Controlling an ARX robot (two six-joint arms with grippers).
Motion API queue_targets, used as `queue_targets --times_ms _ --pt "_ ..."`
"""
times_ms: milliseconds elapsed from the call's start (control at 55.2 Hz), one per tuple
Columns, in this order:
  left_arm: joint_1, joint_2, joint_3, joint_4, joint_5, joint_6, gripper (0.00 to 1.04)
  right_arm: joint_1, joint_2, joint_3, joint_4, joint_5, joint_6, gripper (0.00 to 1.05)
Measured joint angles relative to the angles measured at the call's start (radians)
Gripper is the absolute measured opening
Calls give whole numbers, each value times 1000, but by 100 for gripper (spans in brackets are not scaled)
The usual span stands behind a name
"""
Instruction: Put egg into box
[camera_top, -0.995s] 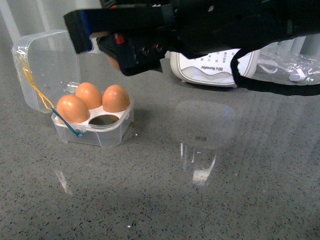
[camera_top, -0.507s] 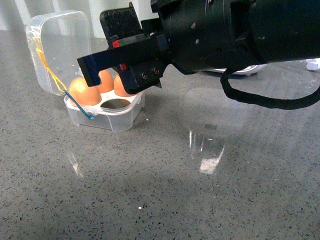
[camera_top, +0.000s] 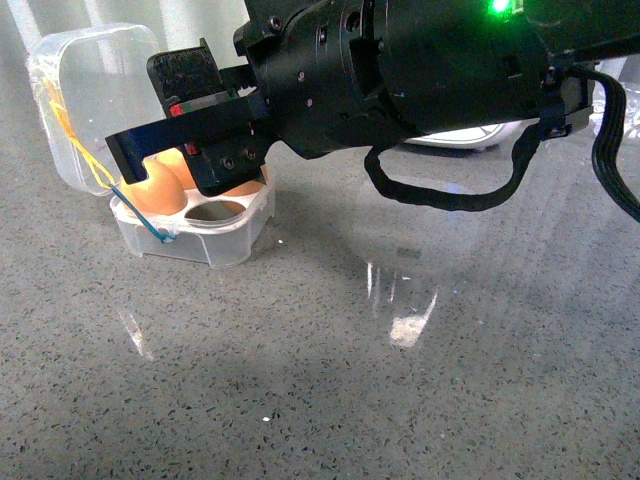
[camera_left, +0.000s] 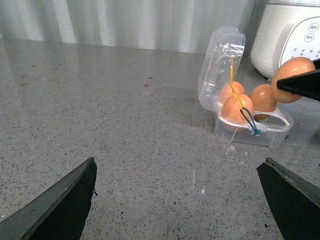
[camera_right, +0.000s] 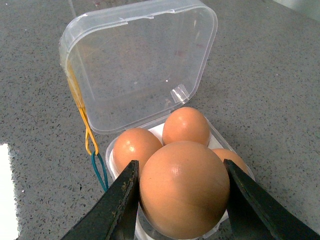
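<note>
Smooth orange-brown egg (camera_right: 184, 187) clamped between the right gripper's (camera_right: 180, 166) black jaws. It hangs over the clear plastic box (camera_top: 215, 245), lid up, at the left of the front view (three matching eggs (camera_right: 186, 125) seated, one round hole (camera_top: 212, 211) bare). The bench (camera_top: 400, 380) is speckled grey stone. Since half a second ago the gripper has slid further left across the box. The egg's long axis lies tilted, nearer level than upright. The left gripper's (camera_left: 178, 162) jaws are wide apart, empty.

No text can be read; the white appliance (camera_left: 292, 37) bears small panel marks (too blurred).
</note>
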Motion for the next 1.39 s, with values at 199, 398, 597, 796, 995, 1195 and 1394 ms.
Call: queue_targets --times_ms 199,398,597,796,995,1195,1394 --pt "0 0 0 0 0 0 98 0 10 12 -23 1 -1 42" --pt "0 0 0 0 0 0 98 0 29 14 -41 -3 -1 42" --pt "0 0 0 0 0 0 98 4 50 23 -41 -3 1 42" --pt "0 0 0 0 0 0 98 6 53 27 -42 -5 1 44" --pt "0 0 0 0 0 0 98 5 53 27 -46 -6 2 69" --pt "0 0 0 0 0 0 98 -1 49 27 -47 -3 2 96" --pt "0 0 0 0 0 0 98 -18 7 24 -43 4 3 98"
